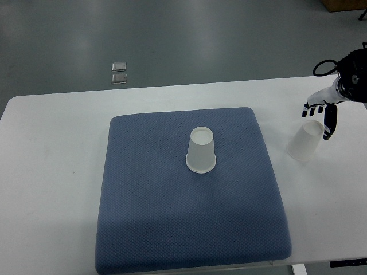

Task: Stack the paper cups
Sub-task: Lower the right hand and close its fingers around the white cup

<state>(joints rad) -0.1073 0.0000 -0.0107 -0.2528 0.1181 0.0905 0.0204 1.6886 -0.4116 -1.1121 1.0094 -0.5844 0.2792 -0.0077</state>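
Blue mat (172, 223) bears upturned cup (201, 150); right hand (322, 114) open above second cup (305, 140).

My right arm (352, 71) runs off the right edge. The mat's (189, 223) near right corner is in view; I can't identify the two small floor objects (119, 73).

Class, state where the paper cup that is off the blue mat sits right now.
In the top view, that cup stands upside down on the white table, right of the blue mat, just below the right hand.
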